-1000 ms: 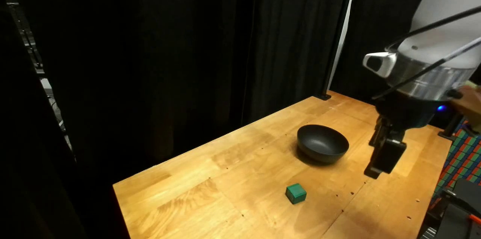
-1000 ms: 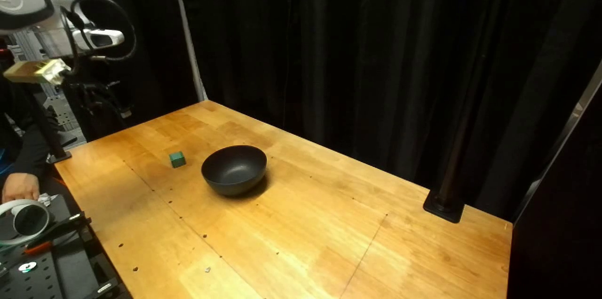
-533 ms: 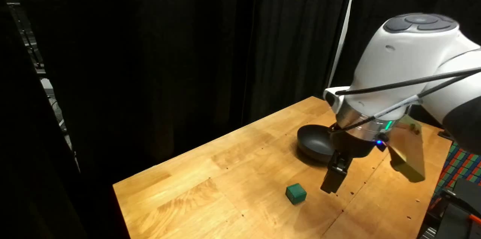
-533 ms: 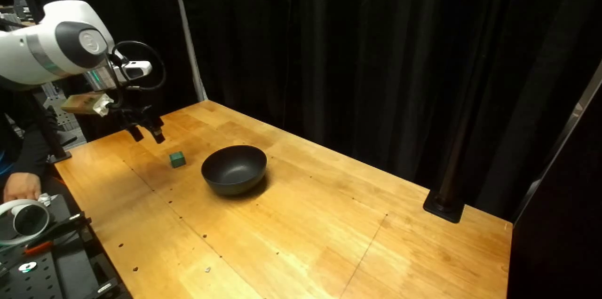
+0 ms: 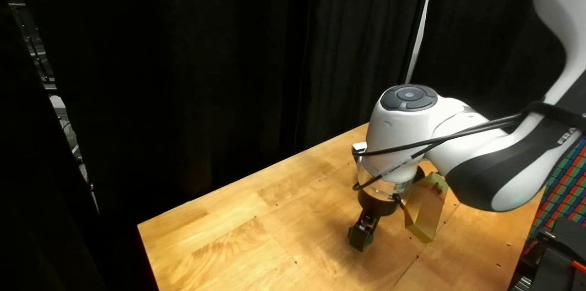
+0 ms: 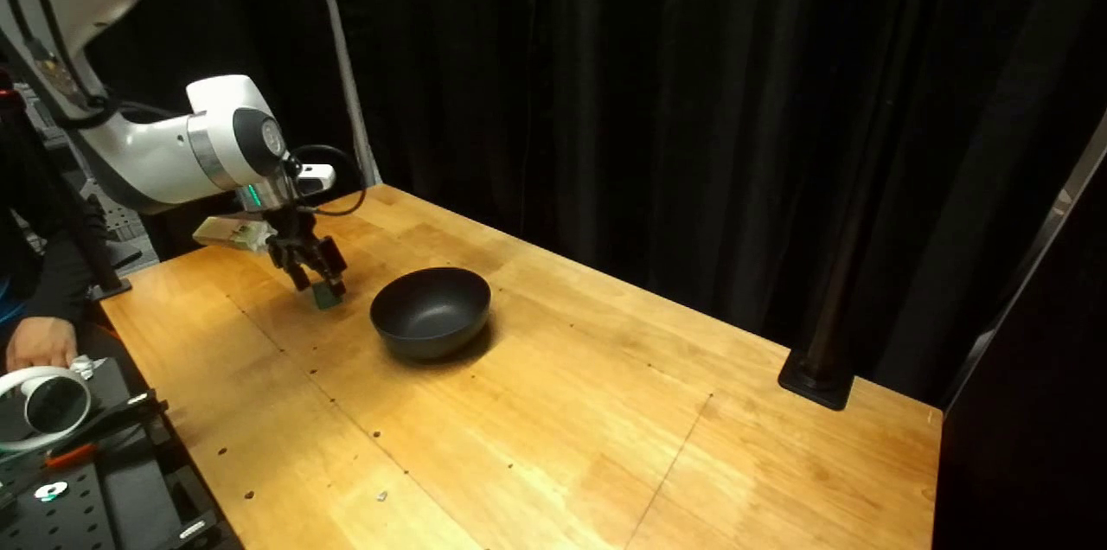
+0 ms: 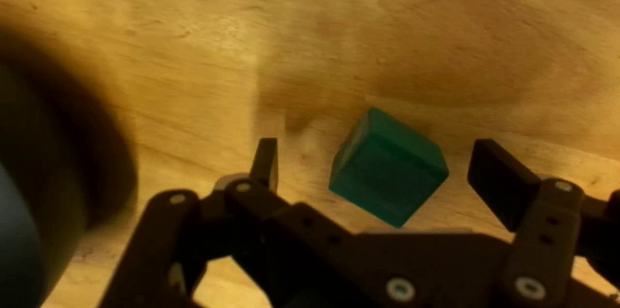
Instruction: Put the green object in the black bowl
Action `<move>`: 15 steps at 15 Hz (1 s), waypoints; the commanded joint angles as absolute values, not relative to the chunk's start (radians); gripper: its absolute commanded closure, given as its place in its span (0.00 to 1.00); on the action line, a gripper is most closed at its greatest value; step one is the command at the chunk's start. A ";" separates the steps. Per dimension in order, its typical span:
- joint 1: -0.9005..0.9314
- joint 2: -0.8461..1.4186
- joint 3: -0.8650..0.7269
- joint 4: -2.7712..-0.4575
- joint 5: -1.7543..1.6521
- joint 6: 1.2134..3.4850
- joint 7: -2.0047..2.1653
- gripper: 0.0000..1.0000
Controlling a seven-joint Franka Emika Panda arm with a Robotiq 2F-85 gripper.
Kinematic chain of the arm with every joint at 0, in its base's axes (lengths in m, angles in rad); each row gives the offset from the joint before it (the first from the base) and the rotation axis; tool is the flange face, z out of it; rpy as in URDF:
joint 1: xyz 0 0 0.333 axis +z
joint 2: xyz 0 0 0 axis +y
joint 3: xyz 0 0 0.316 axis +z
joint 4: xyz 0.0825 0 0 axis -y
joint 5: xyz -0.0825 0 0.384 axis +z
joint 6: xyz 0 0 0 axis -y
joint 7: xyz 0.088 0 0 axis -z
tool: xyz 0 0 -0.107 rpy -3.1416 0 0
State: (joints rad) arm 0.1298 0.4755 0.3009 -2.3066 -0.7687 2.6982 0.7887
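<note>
The green object is a small cube-like block [image 7: 387, 172] on the wooden table. In the wrist view it lies between the fingers of my gripper [image 7: 382, 165], turned at an angle, with a gap to each finger. My gripper is open and points down over the block in both exterior views [image 5: 361, 236] [image 6: 318, 280]. The block is partly covered by the fingers in an exterior view [image 6: 324, 297]. The black bowl [image 6: 424, 346] stands upright beside the gripper, with nothing seen in it. Its side shows blurred at the left of the wrist view [image 7: 29, 192]. The arm hides it in an exterior view.
The wooden table [image 6: 553, 429] carries the block and bowl. Black curtains [image 5: 219, 76] hang along its back. A black post base [image 6: 815, 381] stands on the table. A person's hand [image 6: 40, 344] and a dark cart [image 6: 138, 481] with tools are beside the table edge.
The arm has come in over the table and down, from above the table's edge to the block. The gripper's fingers are now around the block. The block and bowl have not moved.
</note>
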 commanded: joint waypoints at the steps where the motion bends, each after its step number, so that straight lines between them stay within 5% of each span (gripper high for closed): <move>1: 0.252 0.576 0.194 -2.205 -0.700 2.710 0.759 0.25; 2: 0.261 0.588 0.186 -2.196 -0.676 2.720 0.749 0.26; 8: 0.359 0.530 0.104 -2.224 -0.515 2.695 0.685 0.67; 15: 0.403 0.364 0.054 -2.303 -0.415 2.593 0.603 0.70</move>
